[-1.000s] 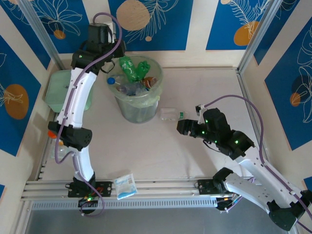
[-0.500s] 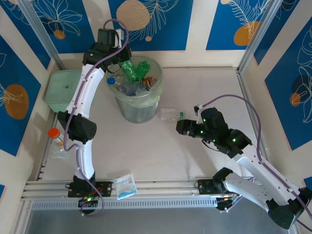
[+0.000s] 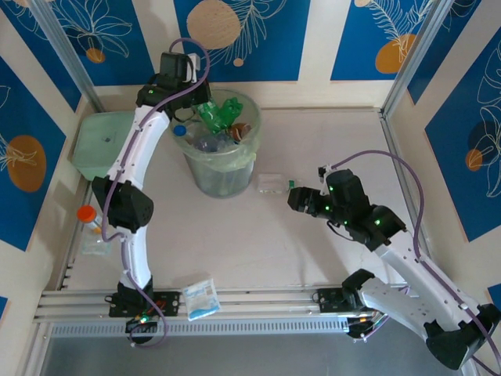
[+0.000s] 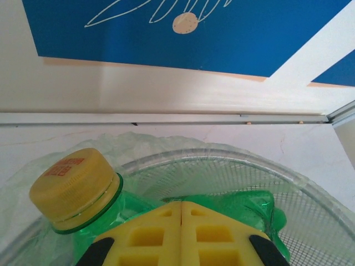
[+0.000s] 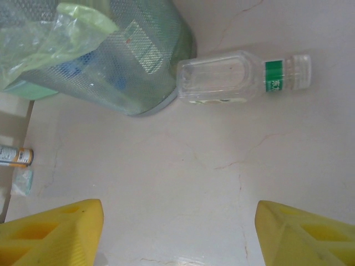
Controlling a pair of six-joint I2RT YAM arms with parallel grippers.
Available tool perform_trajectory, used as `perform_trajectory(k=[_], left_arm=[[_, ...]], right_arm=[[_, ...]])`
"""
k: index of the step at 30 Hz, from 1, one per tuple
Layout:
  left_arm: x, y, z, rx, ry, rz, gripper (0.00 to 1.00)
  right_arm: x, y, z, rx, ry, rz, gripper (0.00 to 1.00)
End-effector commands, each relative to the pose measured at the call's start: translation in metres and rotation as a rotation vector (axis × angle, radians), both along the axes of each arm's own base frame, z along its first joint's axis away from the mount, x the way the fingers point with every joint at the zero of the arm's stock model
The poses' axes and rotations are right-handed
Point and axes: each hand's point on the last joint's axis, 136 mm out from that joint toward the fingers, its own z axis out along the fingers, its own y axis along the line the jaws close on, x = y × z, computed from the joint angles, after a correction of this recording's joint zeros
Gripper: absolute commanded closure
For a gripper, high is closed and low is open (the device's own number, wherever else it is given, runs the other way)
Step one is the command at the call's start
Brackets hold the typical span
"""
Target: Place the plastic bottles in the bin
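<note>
The left end effector (image 4: 181,206), shut and empty, hangs over the bin (image 3: 221,174), which stands at the back of the surface with several bottles inside. Any new grasp calls for the pads to part. The right end effector (image 5: 178,224), spread wide, faces a clear bottle (image 5: 224,77) lying just beside the bin. Since a second ago the left arm has sunk lower over the bin, and the right has crept nearer its bottle
</note>
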Motion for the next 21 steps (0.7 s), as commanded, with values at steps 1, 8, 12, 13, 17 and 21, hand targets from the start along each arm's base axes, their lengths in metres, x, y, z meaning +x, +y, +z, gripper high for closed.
perform_trajectory(k=[1,8,12,13,17,21], left_arm=[[-0.013,0.002,-0.032,0.026,0.106,-0.019,1.0],[-0.032,-0.003,0.001,-0.027,0.045,-0.039,0.99],[-0.042,-0.002,0.051,-0.082,-0.051,-0.04,0.9],[-0.045,-0.002,0.062,-0.093,-0.07,-0.042,0.88],[-0.06,-0.001,0.105,-0.144,-0.14,-0.052,0.78],[-0.084,0.003,0.133,-0.176,-0.179,-0.067,0.71]], right_arm=[[0.004,-0.011,0.001,-0.003,0.03,-0.064,0.27],[0.017,-0.023,-0.008,-0.001,0.092,-0.135,0.25],[0.032,-0.027,-0.016,0.022,0.15,-0.17,0.21],[0.036,-0.029,-0.02,0.023,0.178,-0.184,0.21],[0.058,-0.027,-0.032,0.042,0.239,-0.185,0.18],[0.087,-0.025,-0.035,0.115,0.26,-0.161,0.15]])
